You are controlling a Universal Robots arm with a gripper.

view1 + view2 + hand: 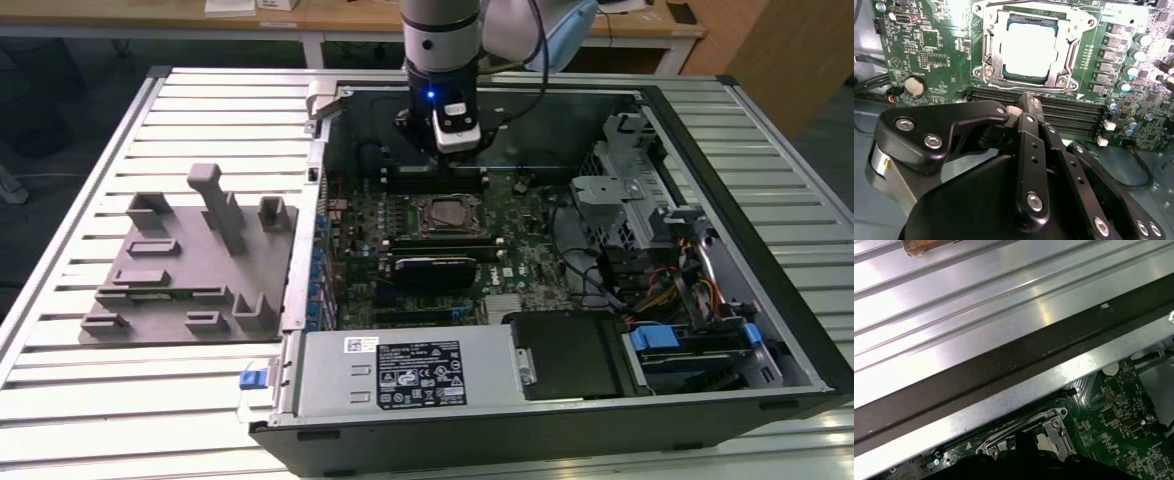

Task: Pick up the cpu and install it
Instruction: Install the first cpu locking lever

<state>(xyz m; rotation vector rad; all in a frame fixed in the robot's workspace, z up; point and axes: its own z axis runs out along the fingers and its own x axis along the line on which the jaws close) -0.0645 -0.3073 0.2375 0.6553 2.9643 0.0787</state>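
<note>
Already the cpu (1026, 49) sits in its socket (988, 65), apart from the closed, empty gripper (1029, 107).

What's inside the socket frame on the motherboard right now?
The cpu lies inside the socket frame, its silver-white top showing. The contacts beneath it are covered. The gripper is above the memory slots, apart from the chip.

The arm (434, 40) hangs straight down, wrist vertical. Its black gripper (1026, 107) points downward with its fingers (1030, 150) pressed together, holding nothing.
</note>
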